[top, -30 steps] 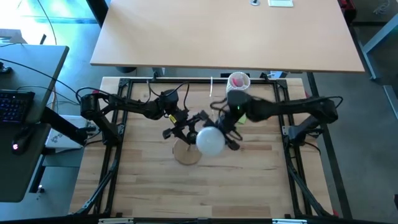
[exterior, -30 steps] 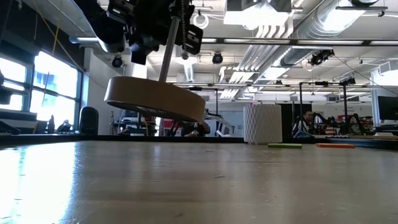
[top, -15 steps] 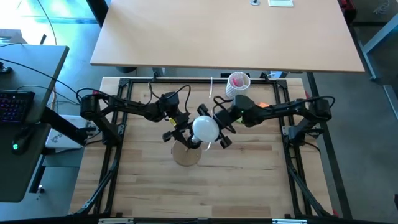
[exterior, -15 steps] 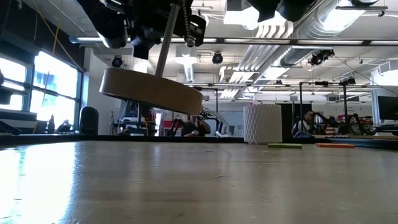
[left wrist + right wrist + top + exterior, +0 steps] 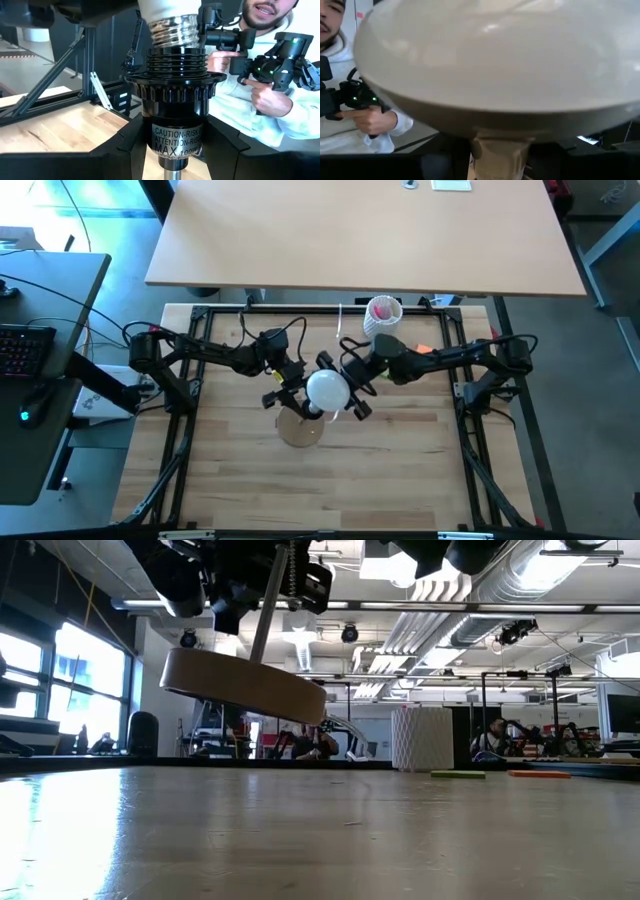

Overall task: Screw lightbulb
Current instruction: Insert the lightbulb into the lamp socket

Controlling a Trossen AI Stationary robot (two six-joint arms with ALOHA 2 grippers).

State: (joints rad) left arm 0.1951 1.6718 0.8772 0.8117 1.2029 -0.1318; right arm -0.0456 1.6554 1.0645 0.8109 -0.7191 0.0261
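The lightbulb (image 5: pixel 327 390), a white frosted globe, hangs over the middle of the table with my right gripper (image 5: pixel 345 388) shut on it. Its threaded metal base (image 5: pixel 175 27) stands in the mouth of the black socket (image 5: pixel 172 100). My left gripper (image 5: pixel 295 392) is shut on that socket. A metal rod (image 5: pixel 268 600) runs from the socket down to a round wooden base (image 5: pixel 245 685), which hangs tilted above the tabletop. My left gripper pinches the socket's lower barrel (image 5: pixel 175 142) between its two fingers (image 5: pixel 132 145), coming level from the table's left. The lamp is lifted clear, with the socket uppermost and the wooden base tilted below it. My right gripper has the bulb's neck between its two fingers (image 5: pixel 360 408), coming roughly level from the table's right. In its wrist view the globe (image 5: pixel 505 60) hides the contact. The bulb is clear of the table, neck (image 5: pixel 500 150) down toward the socket.
A white ribbed cup (image 5: pixel 383 312) with pink contents stands at the table's far edge, right of centre. Small green (image 5: pixel 458 774) and orange (image 5: pixel 540 774) items lie near it. A person (image 5: pixel 270 90) holding controllers sits beyond the table. Black frame rails (image 5: pixel 180 405) border the tabletop.
My right gripper has carried the bulb down and toward the table's far left, from beside the socket to above its mouth, turning as it went. It has kept nearly still for the last half second. The wooden base has tipped slightly in my left gripper's hold.
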